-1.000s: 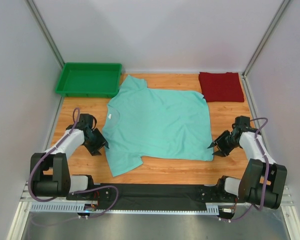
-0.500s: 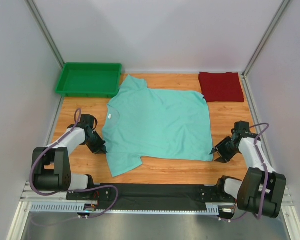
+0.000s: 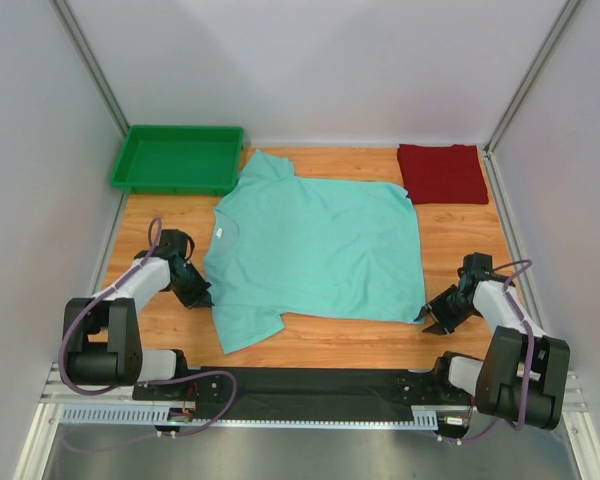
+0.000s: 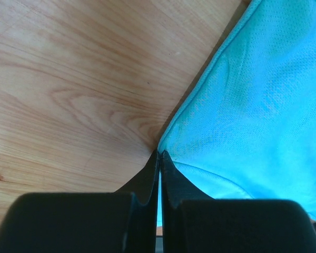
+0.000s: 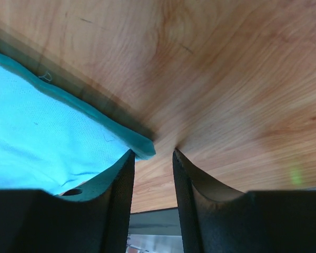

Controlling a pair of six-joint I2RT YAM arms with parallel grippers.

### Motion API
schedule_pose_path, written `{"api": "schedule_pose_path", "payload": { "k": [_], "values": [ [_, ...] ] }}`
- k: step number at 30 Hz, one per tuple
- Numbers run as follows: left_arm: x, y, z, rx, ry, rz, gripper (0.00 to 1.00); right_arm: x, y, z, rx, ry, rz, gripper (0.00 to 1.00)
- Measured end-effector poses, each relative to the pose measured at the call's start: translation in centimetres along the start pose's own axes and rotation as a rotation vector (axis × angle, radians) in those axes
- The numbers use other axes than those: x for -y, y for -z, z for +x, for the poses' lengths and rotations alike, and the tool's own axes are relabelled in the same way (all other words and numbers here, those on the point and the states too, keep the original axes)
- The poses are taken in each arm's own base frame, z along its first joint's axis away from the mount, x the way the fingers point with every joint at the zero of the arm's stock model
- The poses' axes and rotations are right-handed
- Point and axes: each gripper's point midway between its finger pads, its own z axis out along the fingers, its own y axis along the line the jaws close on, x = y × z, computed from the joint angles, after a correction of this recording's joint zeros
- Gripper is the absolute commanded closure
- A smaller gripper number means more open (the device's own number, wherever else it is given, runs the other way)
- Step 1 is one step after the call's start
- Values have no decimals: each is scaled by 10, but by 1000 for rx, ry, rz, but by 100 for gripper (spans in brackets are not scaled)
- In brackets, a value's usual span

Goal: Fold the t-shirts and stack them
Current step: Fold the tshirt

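Mint t-shirt (image 3: 315,250), edges flat (bare table (image 3: 460,235) around)

table (image 3: 460,250): wood top, carries all below
mint tee (image 3: 320,250): spread flat, mid-table
red tee (image 3: 442,173): folded, far-right of mint tee, just apart
tray (image 3: 177,158): green, far-left of mint tee, nr its sleeve

Fine-mesh matt cloth mint t-shirt (image 3: 315,255), matt cloth dark red t-shirt (image 3: 441,172), smooth grained wood table (image 3: 460,250), glossy plastic tray (image 3: 170,183)
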Motion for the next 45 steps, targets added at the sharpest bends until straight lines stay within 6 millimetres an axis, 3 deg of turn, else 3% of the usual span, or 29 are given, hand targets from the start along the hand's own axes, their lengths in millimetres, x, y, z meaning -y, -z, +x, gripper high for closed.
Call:
{"api": "schedule_pose_path", "payload": {
  "k": [3, 4, 5, 6, 13, 25, 34, 41, 45],
  "values": [
    [0, 0, 0, 3, 0, 3, 100, -2, -3, 2, -26, -10, -5, 73],
    [-1, 0, 1, 4, 1, 3, 100, -3, -4, 3, -36, -11, -4, 81],
    [-1, 1, 1, 5, 4, 3, 100, -4, -5, 3, -45, -13, -3, 96],
    [-2, 1, 2, 6, 6, 2, 100, -5, -6, 4, -54, -14, -3, 100],
    [-6, 13, 9, 41, 49, 21, 100, -7, -6, 5, -53, 8, 6, 100],
    [-18, 27, 22, 71, 103, 18, 100, 12, 5, 10, -16, 27, 84, 100],
    [-33, 35, 35, 38, 141, -52, 100, 15, 16, 11, -23, 38, 114, 100],
    [-36, 41, 35, 28, 131, -82, 100, 13, 22, 9, -27, 51, 127, 100],
    [-21, 47, 22, 14, 89, -71, 100, -1, 27, -5, -21, 82, 122, 100]
  ]
}}
